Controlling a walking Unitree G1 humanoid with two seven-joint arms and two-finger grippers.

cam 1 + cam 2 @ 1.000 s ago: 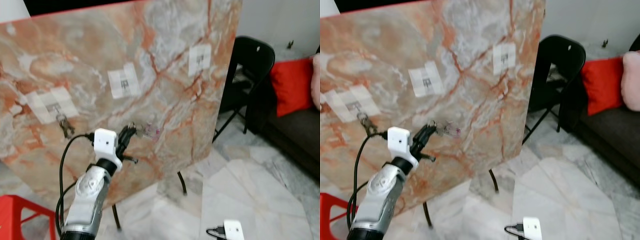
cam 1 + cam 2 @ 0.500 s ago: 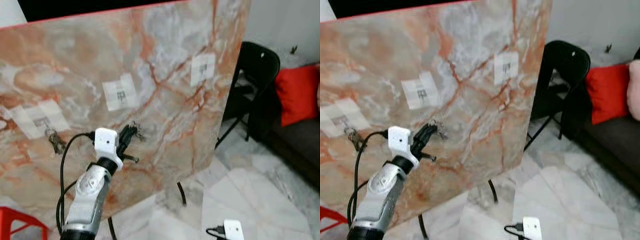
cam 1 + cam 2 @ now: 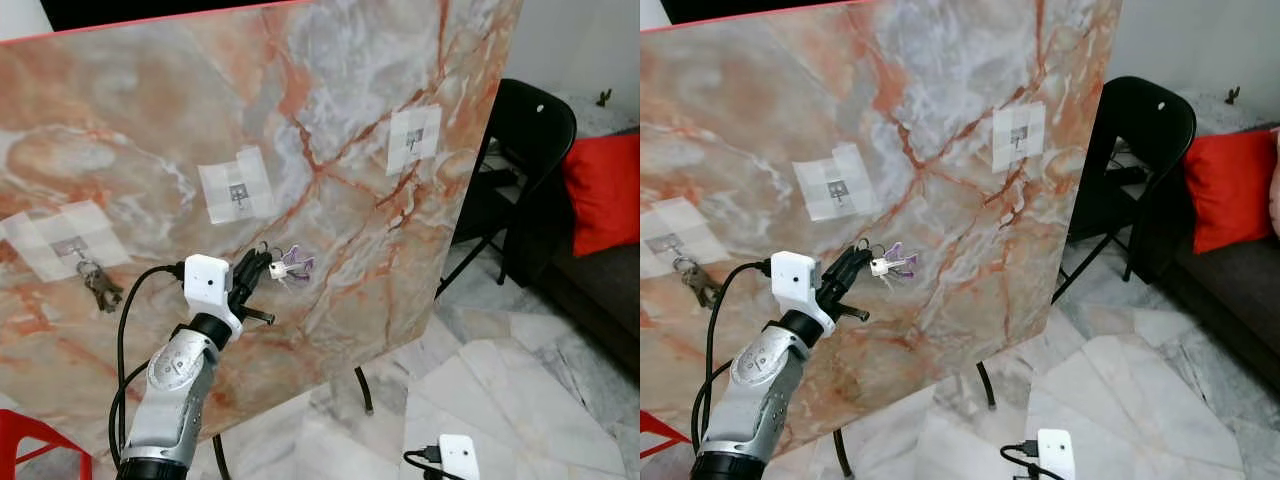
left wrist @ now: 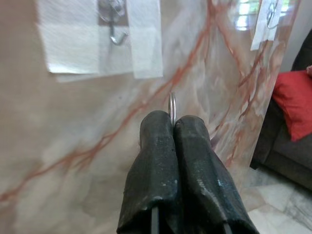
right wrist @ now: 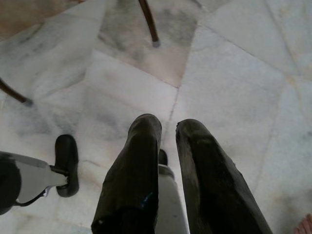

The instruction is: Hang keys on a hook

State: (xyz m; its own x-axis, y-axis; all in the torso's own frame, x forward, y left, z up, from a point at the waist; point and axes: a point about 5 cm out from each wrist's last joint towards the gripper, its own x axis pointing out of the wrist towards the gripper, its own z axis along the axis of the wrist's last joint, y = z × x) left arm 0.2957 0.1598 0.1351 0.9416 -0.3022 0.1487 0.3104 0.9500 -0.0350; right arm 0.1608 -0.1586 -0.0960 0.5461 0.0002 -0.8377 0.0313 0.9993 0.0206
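Keys (image 3: pixel 287 268) on a thin ring hang from our left gripper (image 3: pixel 262 269), whose two black fingers (image 4: pixel 168 161) are pressed together on the ring, holding it just in front of the marbled board (image 3: pixel 330 130). A purple tag dangles among them. Our right gripper (image 5: pixel 168 129) hangs low over the pale marble floor (image 3: pixel 520 390), its fingers a narrow gap apart with nothing between them. Just above and slightly left of the held keys, the middle hook (image 3: pixel 239 193) sits bare on its white tape patch. Farther left, another hook (image 3: pixel 72 246) carries a second bunch of keys (image 3: pixel 97 283). A third hook (image 3: pixel 414 134) is taped near the board's right edge. Beyond the board stand a black folding chair (image 3: pixel 530 130) and a red cushion (image 3: pixel 600 190).
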